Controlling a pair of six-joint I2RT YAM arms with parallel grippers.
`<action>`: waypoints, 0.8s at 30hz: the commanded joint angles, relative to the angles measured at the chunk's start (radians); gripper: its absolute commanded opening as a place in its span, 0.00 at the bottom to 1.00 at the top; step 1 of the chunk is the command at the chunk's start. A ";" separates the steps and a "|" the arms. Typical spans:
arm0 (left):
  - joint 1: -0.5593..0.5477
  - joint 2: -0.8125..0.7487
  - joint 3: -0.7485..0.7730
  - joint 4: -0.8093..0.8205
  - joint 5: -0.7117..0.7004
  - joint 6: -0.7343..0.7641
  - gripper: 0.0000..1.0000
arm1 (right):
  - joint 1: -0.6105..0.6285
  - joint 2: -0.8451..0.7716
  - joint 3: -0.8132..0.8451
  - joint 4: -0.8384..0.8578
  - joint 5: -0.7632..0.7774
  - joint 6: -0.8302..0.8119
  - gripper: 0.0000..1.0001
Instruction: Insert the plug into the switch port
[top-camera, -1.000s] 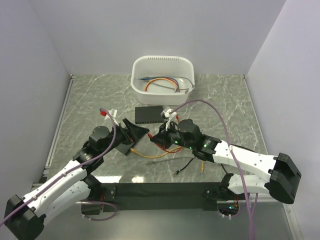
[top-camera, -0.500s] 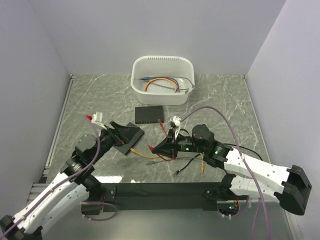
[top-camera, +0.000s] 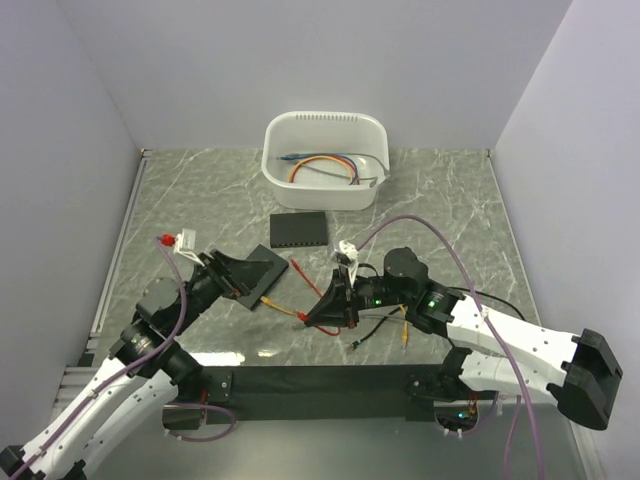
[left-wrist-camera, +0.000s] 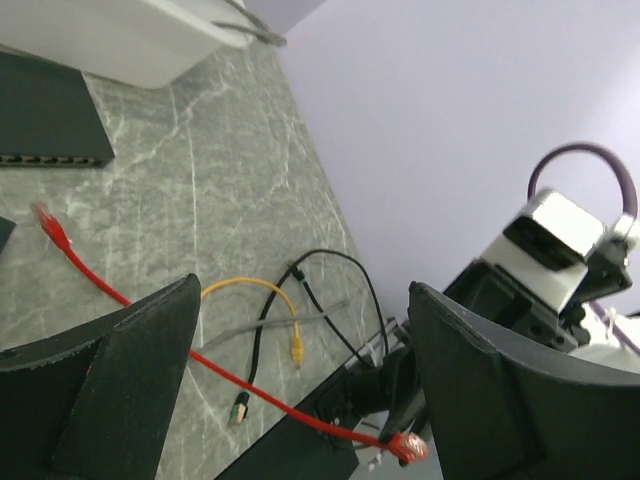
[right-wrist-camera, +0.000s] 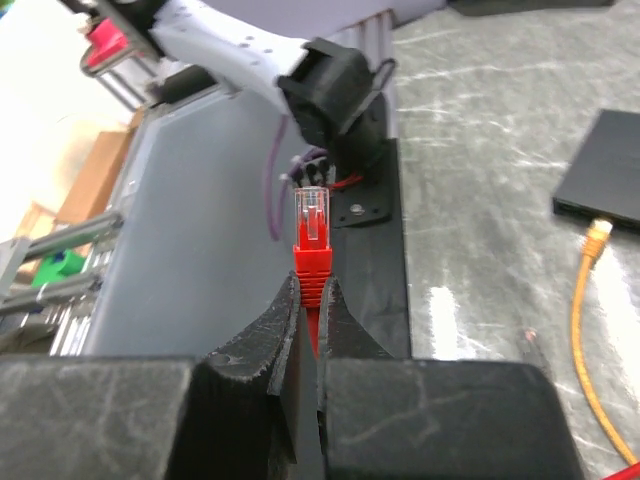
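The right fingers (right-wrist-camera: 283, 335) pinch the red plug (right-wrist-camera: 311, 232) by its boot, its clear tip sticking out past them, over the near middle of the tabletop (top-camera: 450, 200). The switch (top-camera: 299, 230) (black, flat) lies nearer the far edge, just before the white tub (top-camera: 320, 197). The left fingers (left-wrist-camera: 140, 370) gape wide, apparently holding nothing.
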 joint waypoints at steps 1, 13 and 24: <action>-0.003 -0.003 -0.065 0.126 0.096 0.014 0.90 | -0.008 0.018 0.039 0.030 0.112 0.010 0.00; -0.003 0.136 0.030 -0.140 -0.217 0.020 0.93 | 0.010 0.345 0.306 -0.414 0.929 -0.027 0.00; 0.233 0.417 0.026 0.042 -0.122 0.075 1.00 | 0.059 0.659 0.410 -0.380 0.826 -0.060 0.00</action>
